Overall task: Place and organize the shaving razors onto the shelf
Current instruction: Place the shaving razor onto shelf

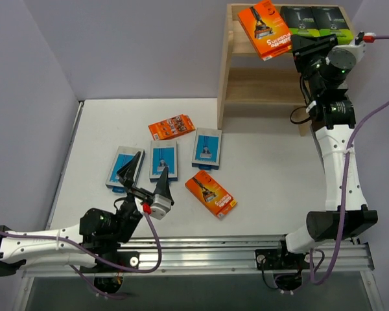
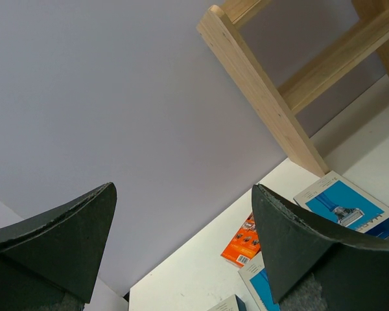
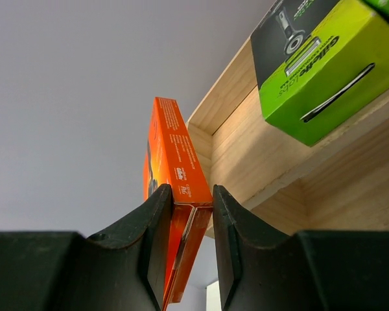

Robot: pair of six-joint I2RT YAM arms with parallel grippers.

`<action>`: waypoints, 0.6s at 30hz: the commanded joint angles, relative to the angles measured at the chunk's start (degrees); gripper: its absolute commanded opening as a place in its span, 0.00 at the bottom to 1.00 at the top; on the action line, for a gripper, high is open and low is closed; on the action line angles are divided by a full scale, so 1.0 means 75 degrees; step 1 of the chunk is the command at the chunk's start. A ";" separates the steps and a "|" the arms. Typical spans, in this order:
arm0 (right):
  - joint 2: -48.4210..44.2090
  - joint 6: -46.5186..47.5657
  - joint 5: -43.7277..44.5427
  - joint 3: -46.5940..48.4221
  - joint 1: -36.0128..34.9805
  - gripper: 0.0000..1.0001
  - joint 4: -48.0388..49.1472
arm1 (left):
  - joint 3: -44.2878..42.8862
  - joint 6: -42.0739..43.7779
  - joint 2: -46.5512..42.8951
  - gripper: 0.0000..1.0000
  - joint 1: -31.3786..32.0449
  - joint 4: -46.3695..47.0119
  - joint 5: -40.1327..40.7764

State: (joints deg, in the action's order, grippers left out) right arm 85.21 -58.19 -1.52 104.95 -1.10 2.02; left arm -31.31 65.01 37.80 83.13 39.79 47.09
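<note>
Snugly, right tool [image 3: 190,194] on orange pack [image 3: 174,146]

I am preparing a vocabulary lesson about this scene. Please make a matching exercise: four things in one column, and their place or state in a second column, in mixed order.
1. left fingers
2. right fingers
3. black and green boxes
4. light-blue cards

A. lying flat on the table
B. closed on an orange pack
C. on the top tier of the shelf
D. open, holding nothing

Pairs: 1-D, 2-B, 3-C, 4-A

pale bare wood shelf [image 1: 259,84].
</note>
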 commanded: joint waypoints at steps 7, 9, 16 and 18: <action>0.0346 0.0657 0.1620 0.0843 -0.0848 0.00 0.0305 | -0.0091 -0.0125 -0.0552 0.94 0.0037 0.0156 -0.0185; 0.0392 0.0727 0.1901 0.0820 -0.0942 0.00 0.0316 | -0.0079 -0.0125 -0.0552 0.94 0.0048 0.0144 -0.0208; 0.0346 0.0845 0.2511 0.0515 -0.1142 0.00 0.0668 | -0.0044 -0.0161 -0.0657 0.94 0.0072 0.0109 -0.0290; 0.0346 0.0810 0.2628 0.0306 -0.1212 0.00 0.0773 | -0.0032 -0.0161 -0.0692 0.94 0.0095 0.0097 -0.0302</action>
State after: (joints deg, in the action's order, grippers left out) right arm 88.75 -52.31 13.98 108.12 -9.15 1.28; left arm -31.31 64.77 33.52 83.48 39.35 45.95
